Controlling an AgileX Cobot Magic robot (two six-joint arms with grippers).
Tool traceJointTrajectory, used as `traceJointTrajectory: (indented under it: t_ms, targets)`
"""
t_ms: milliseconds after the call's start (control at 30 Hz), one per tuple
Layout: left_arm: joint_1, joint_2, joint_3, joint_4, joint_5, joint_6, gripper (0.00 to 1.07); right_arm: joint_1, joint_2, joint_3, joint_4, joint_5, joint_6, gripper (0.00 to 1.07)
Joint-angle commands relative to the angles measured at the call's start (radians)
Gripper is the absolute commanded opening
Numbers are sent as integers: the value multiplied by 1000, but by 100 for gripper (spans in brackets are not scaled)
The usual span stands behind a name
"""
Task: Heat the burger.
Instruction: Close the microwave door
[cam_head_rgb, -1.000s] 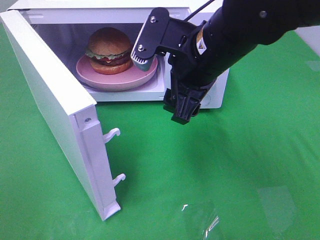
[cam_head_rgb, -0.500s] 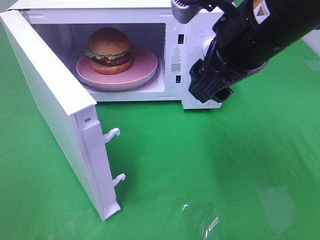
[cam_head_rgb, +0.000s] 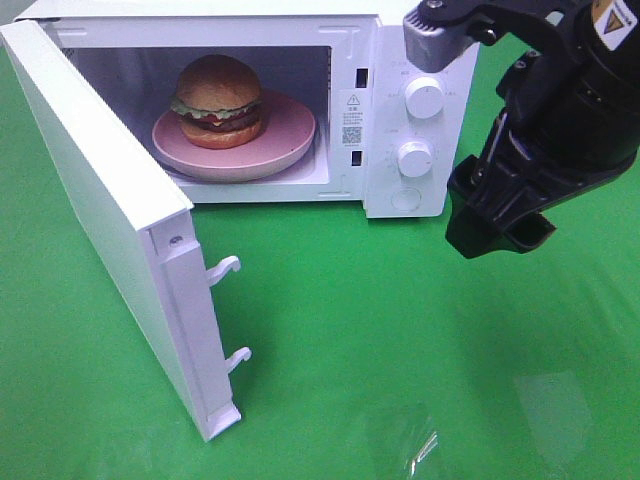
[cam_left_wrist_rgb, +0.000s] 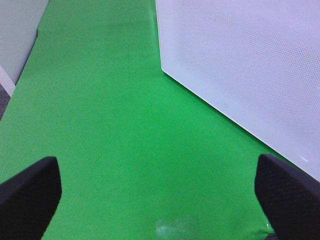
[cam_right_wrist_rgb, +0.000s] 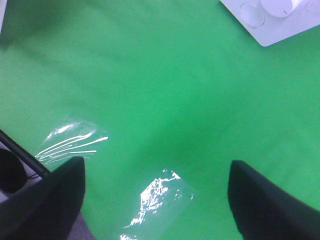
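Note:
The burger (cam_head_rgb: 218, 100), with golden buns and green lettuce, sits on a pink plate (cam_head_rgb: 290, 135) inside the open white microwave (cam_head_rgb: 360, 110). My right arm (cam_head_rgb: 560, 120) hangs to the right of the microwave's control panel, one grey fingertip (cam_head_rgb: 432, 30) showing above the top knob. In the right wrist view, my right gripper (cam_right_wrist_rgb: 155, 200) is open over green cloth with nothing between its dark fingers. My left gripper (cam_left_wrist_rgb: 160, 195) is open too, empty, beside the outer face of the microwave door (cam_left_wrist_rgb: 250, 70). It is out of the high view.
The microwave door (cam_head_rgb: 110, 200) stands swung out to the front left, two latch hooks (cam_head_rgb: 225, 268) sticking from its edge. Two knobs (cam_head_rgb: 425, 98) sit on the panel. Green cloth (cam_head_rgb: 400, 320) covers the table, with shiny clear patches (cam_head_rgb: 415, 440) near the front.
My right arm has drawn back from the microwave's opening and moved right, past the control panel. The burger and plate stayed in place. Both grippers kept their width.

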Motion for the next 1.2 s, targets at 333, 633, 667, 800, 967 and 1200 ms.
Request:
traceJointTrajectory:
  t_ms: [333, 633, 667, 800, 967, 1200]
  targets:
    - [-5, -16, 2, -6, -14, -1, 98, 2, -130, 126, 10, 20, 7, 76]
    - [-5, -16, 2, -6, -14, -1, 98, -104, -263, 275, 27, 0, 52, 76]
    - [-5, -16, 2, -6, -14, -1, 98, -120, -281, 287, 35, -4, 55, 76]
    - [-5, -16, 2, -6, -14, -1, 98, -179, -356, 327, 68, -17, 98, 76]
    - [-5, -16, 2, -6, -14, -1, 98, -290, -468, 397, 80, -22, 108, 76]
    - [-5, -16, 2, -6, -14, -1, 98, -363, -595, 454, 91, -38, 130, 76]
